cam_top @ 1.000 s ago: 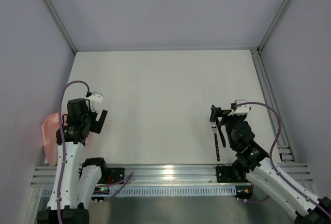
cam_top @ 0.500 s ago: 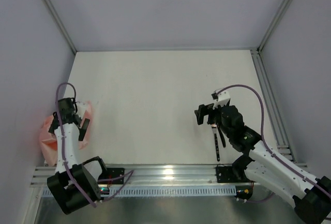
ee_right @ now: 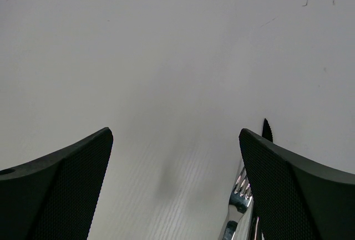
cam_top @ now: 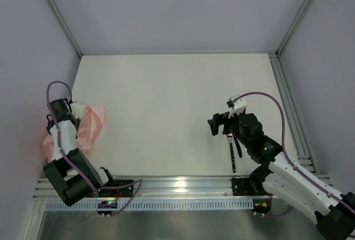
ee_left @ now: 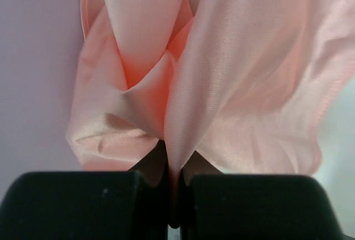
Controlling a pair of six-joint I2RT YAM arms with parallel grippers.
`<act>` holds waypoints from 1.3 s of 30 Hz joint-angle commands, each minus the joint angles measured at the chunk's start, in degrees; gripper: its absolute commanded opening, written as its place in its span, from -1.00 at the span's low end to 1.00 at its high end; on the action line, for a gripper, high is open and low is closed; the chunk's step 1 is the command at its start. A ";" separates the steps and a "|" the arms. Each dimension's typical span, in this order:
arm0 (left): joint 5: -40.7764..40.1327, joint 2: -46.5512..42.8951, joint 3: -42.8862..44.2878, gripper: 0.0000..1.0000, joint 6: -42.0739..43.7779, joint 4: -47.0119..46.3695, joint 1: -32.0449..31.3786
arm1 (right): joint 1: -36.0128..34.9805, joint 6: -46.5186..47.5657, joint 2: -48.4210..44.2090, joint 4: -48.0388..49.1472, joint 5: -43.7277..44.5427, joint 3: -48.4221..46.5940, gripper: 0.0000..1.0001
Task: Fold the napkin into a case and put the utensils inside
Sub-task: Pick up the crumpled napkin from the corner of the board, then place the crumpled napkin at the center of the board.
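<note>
Left gripper (ee_left: 173, 195) pinching napkin (ee_left: 222, 85) fold — right gripper (ee_right: 176, 134) spread wide, fork (ee_right: 239, 193) beside.

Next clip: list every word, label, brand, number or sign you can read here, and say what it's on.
None: no text can be read in any view.
The napkin, fork and table carry no print.
The ridged strip along the near rail is too small to tell whether it bears any marks.
</note>
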State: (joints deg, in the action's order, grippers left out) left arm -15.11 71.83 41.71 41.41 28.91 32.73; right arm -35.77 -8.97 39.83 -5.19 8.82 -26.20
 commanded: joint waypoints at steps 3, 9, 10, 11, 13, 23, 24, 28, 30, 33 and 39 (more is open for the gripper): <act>24.87 -9.33 16.69 -1.00 -9.66 19.03 -8.94 | 0.17 0.45 0.24 -1.13 1.81 -5.78 0.99; 29.70 -5.94 32.09 -1.00 -19.77 29.70 -39.60 | 0.26 -2.01 8.32 -9.12 3.22 -16.05 0.99; 30.05 -4.09 34.46 -1.00 -21.61 30.76 -42.54 | 0.26 -2.10 9.46 -11.31 3.83 -17.12 0.99; 30.32 -2.16 39.10 -1.00 -21.98 31.90 -45.10 | 0.35 -2.19 10.43 -12.12 4.01 -18.18 0.99; 34.94 4.69 44.13 -1.00 -21.29 36.54 -51.08 | 0.61 -2.02 12.37 -13.87 3.93 -20.37 0.99; 34.37 35.19 64.00 -0.93 -16.54 34.21 -53.39 | 8.25 0.35 20.18 -15.03 0.59 -24.96 0.65; 34.19 38.00 66.98 -0.83 -16.45 33.94 -53.39 | 8.61 0.62 21.50 -14.85 0.41 -25.48 0.58; 33.40 49.00 72.70 0.82 -14.96 35.86 -53.30 | 8.70 0.89 31.15 -16.60 -0.81 -28.20 0.36; 35.67 48.32 71.85 0.98 -15.65 36.75 -52.60 | 8.52 -1.83 33.37 -17.13 -5.09 -29.53 0.29; 37.08 38.41 62.20 0.98 -19.15 31.33 -48.74 | 6.68 -7.17 34.08 -10.93 -11.26 -25.60 0.29; 34.72 19.26 40.93 0.98 -19.18 27.08 -39.06 | 2.11 -10.72 40.75 -6.25 -9.08 -24.16 0.48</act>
State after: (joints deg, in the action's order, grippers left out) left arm 20.38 99.92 86.80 22.50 58.43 -8.78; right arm -31.97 -16.69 77.14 -16.69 1.28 -49.89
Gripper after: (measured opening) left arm 0.990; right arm 0.736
